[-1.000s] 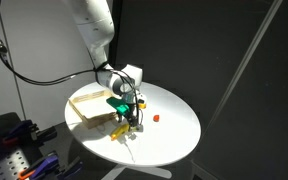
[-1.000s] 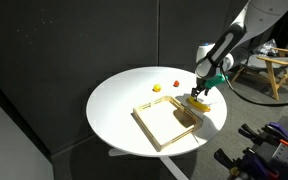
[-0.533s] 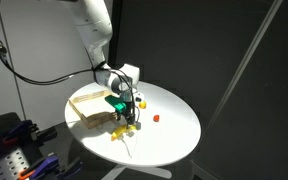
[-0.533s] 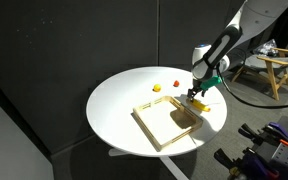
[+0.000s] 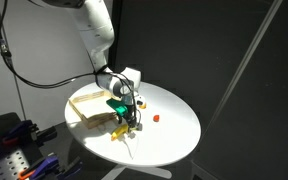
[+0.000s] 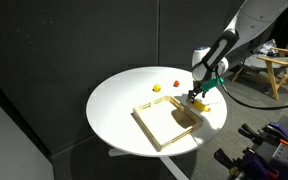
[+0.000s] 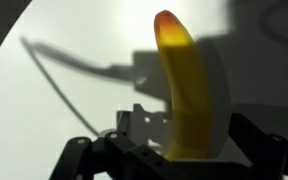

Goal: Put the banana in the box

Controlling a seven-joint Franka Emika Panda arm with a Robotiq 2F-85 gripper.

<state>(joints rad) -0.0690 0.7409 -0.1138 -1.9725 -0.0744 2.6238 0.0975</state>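
The banana [image 7: 184, 85] is small, curved and yellow. In the wrist view it fills the middle, between my gripper's [image 7: 179, 140] open fingers. In both exterior views the gripper [image 5: 127, 115] [image 6: 196, 95] is open just above the banana [image 5: 121, 128] [image 6: 201, 100], which lies on the round white table, beside the near edge of the box. The box [image 5: 89, 105] [image 6: 164, 122] is a shallow square tray of light tan wood with nothing in it.
The round white table [image 5: 174, 125] [image 6: 119, 105] carries a small yellow ball [image 5: 141, 102] [image 6: 156, 88] and a tiny red object [image 5: 156, 117] [image 6: 174, 83]. A wooden chair [image 6: 274, 70] stands behind the arm. Dark panels surround the table.
The open gripper has shifted slightly down. Nothing else has moved.
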